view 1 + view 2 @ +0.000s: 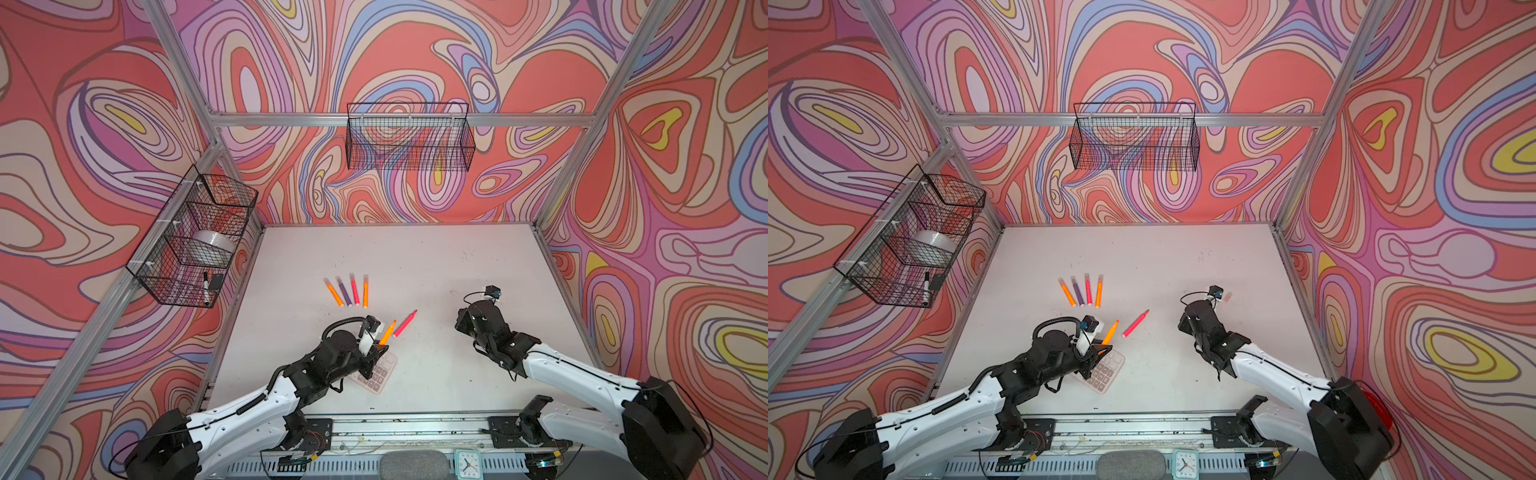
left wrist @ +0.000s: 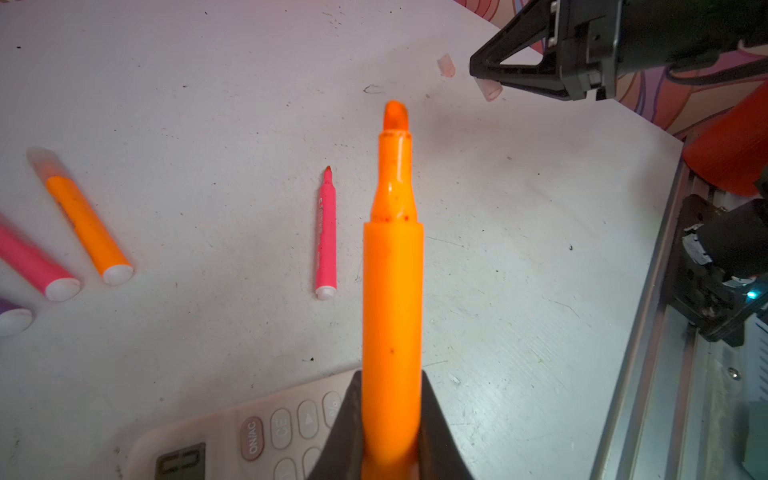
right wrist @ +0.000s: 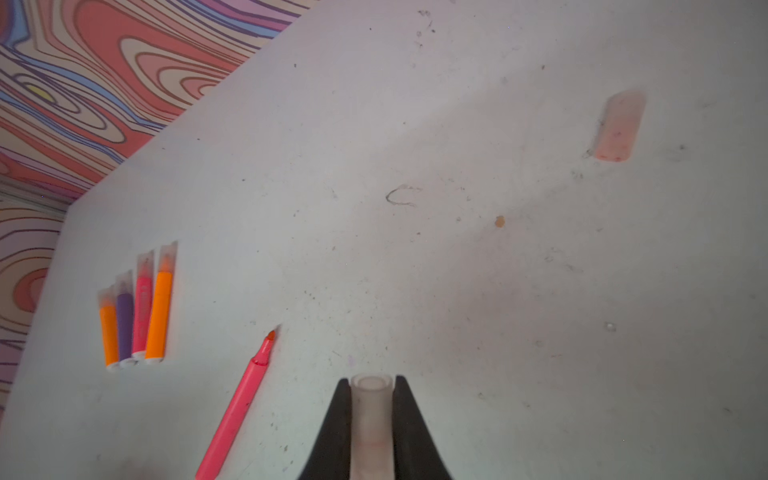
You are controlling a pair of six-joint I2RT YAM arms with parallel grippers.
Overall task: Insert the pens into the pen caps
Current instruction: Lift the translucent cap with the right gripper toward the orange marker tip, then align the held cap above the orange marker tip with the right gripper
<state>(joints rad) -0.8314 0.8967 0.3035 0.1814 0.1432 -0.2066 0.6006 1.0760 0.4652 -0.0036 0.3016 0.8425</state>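
Tabletop (image 1: 415,257) white, scuffed | left pincer (image 2: 390,376) clamped on orange pen (image 2: 392,291), bare tip projecting ahead | right pincer (image 3: 371,380) clamped on pen cap (image 3: 371,419), mouth at its tips | risk: axes misaligned at mating, tip jams on rim, cap slips.

Walls (image 1: 415,50) covered in swirling coral, lilac, blue and yellow bands, speckled white table (image 1: 457,257), black wire baskets (image 1: 409,137), neon orange pen (image 1: 387,332) and neon pink pen (image 1: 405,323) at lower centre, four-pen row (image 1: 355,290) coloured orange, purple, pink, orange, translucent pinkish-white pen cap (image 3: 371,415)
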